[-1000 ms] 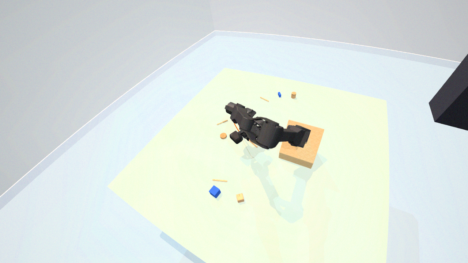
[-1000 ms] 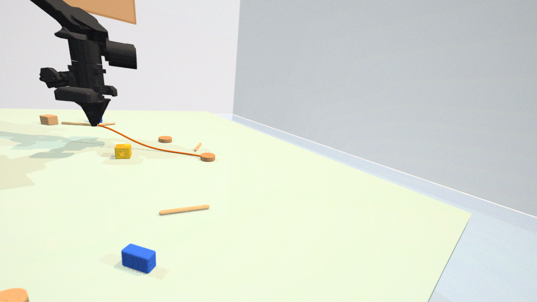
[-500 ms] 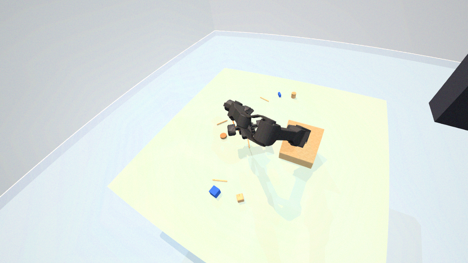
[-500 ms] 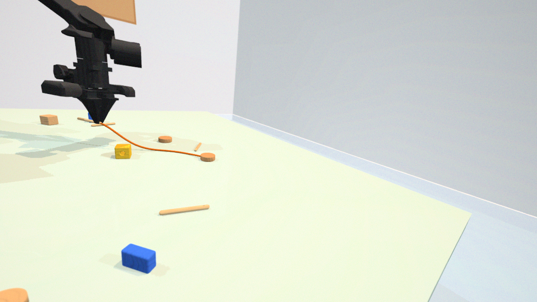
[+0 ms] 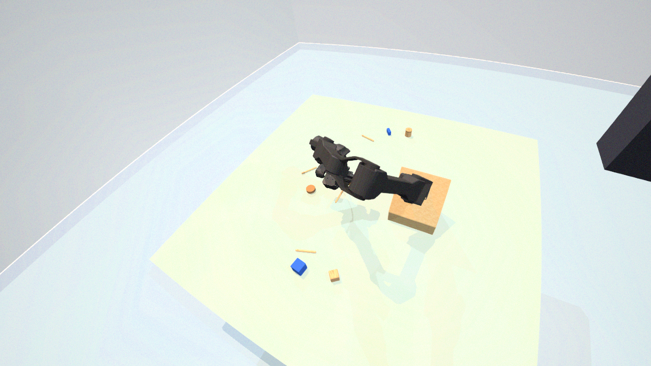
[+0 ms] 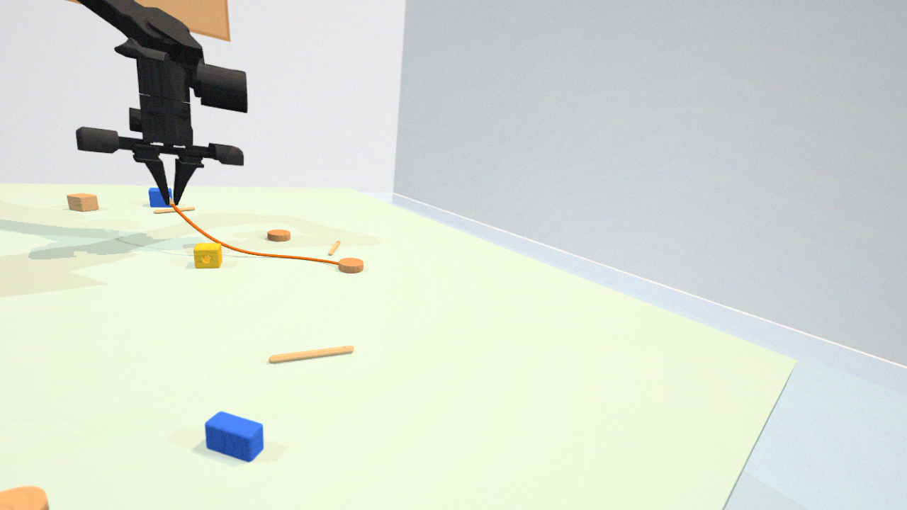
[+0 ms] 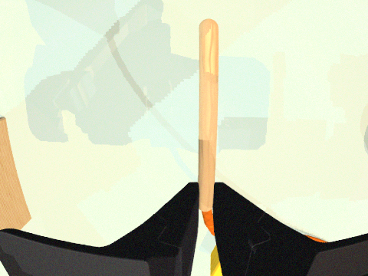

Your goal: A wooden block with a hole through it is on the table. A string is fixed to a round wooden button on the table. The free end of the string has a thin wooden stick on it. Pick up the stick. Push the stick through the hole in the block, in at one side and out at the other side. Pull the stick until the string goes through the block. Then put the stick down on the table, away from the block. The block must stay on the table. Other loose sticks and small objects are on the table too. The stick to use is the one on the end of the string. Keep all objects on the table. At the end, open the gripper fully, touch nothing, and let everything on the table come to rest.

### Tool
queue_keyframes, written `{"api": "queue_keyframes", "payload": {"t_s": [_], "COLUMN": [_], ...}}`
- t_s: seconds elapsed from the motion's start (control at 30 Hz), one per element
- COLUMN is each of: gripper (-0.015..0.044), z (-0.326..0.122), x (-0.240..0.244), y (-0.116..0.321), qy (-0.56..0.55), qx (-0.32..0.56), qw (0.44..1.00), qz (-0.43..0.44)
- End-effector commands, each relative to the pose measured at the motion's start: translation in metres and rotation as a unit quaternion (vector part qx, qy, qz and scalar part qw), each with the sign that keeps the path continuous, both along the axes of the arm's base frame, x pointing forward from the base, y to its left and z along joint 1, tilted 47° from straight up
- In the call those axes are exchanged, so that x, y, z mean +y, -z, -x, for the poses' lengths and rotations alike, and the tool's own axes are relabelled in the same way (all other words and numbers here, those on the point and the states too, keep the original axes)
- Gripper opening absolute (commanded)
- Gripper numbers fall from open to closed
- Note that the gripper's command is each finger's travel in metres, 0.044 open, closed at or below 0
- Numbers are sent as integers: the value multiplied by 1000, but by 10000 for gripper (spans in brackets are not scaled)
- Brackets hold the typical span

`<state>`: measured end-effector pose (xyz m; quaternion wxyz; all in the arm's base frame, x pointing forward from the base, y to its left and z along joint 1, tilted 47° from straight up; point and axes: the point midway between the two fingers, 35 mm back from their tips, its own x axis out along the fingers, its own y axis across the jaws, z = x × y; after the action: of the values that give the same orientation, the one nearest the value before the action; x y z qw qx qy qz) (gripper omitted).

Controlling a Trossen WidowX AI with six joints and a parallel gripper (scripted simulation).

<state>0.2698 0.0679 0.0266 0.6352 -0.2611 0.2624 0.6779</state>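
My gripper (image 6: 171, 202) (image 7: 205, 192) is shut on the string-end end of the wooden stick (image 7: 208, 96) (image 5: 339, 195) and holds it above the table. The stick's free end points straight out from the fingers in the wrist view. The orange string (image 6: 250, 252) (image 7: 208, 221) runs from the stick down to a round wooden button (image 6: 350, 265) on the table. The yellow block (image 6: 207, 256) (image 7: 216, 264) stands on the table with its hole showing on one face in the exterior view. It is not in the stick's path in the wrist view. The arm hides the block in the top view.
A second round button (image 6: 278, 235) (image 5: 310, 188) lies beyond the string. Loose sticks (image 6: 310, 354) (image 5: 305, 251) (image 5: 367, 138), blue blocks (image 6: 234, 436) (image 5: 299, 266) and a small wooden block (image 6: 82, 202) (image 5: 334, 275) lie around. The arm's base stands on a wooden slab (image 5: 438, 200).
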Motion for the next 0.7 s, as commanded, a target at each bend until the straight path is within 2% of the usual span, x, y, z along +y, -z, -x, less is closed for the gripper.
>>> {"api": "queue_keyframes", "payload": {"t_s": [0.0, 0.33, 0.67], "gripper": [0, 0, 0], "z": [-3, -7, -11], "x": [-3, -8, -13], "y": [0, -1, -3], "qy": [45, 169, 287], "qx": [52, 194, 329], "qw": [998, 966, 899], "qz": [6, 19, 34]}}
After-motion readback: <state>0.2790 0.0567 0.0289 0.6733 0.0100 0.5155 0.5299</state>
